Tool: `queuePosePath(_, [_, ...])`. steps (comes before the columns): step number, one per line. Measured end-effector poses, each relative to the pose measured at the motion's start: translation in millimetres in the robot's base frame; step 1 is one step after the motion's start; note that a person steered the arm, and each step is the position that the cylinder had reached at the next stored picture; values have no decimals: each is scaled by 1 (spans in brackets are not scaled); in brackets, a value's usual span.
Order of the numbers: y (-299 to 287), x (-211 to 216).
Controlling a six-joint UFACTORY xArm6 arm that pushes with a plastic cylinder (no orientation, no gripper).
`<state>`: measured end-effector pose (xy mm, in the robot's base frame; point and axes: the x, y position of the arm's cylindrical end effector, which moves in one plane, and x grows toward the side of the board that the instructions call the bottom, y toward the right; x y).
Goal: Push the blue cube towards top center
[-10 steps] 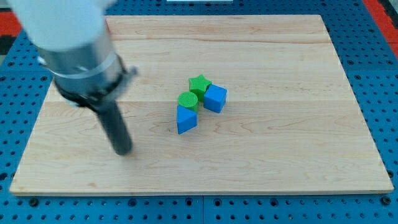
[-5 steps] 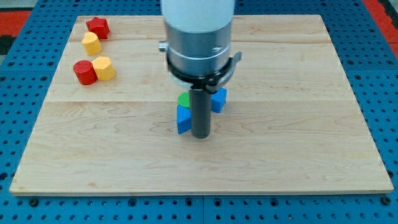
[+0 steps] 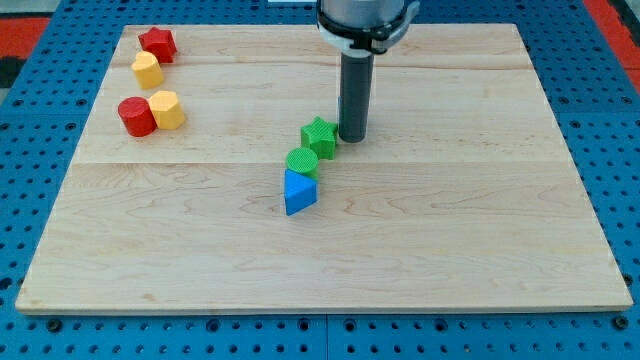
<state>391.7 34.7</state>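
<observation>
Only a thin sliver of the blue cube shows at the rod's left edge; the spot to the right of the green star where it stood earlier is bare, and the rod hides the rest. My tip (image 3: 353,138) rests on the wooden board (image 3: 480,210) just right of the green star (image 3: 320,136), close to touching it. A green cylinder (image 3: 302,162) sits below and left of the star. A blue triangular block (image 3: 298,191) lies right under the cylinder.
At the view's top left stand a red star (image 3: 158,43), a yellow block (image 3: 147,70), a red cylinder (image 3: 135,116) and another yellow block (image 3: 167,109). The board lies on a blue pegboard (image 3: 620,120).
The rod swept from the left, passed below the block cluster, then moved up to the star's right. The blue cube, seen beside the star before, is now mostly hidden behind the rod.
</observation>
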Motion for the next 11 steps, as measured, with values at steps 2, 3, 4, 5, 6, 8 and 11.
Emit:
queuePosePath(2, [5,-54])
queuePosePath(3, [19,-78])
queuePosePath(4, [24,-101])
queuePosePath(5, [17,-119])
queuePosePath(6, [17,-138])
queuePosePath(8, [21,-166])
queuePosePath(11, [-14,-178])
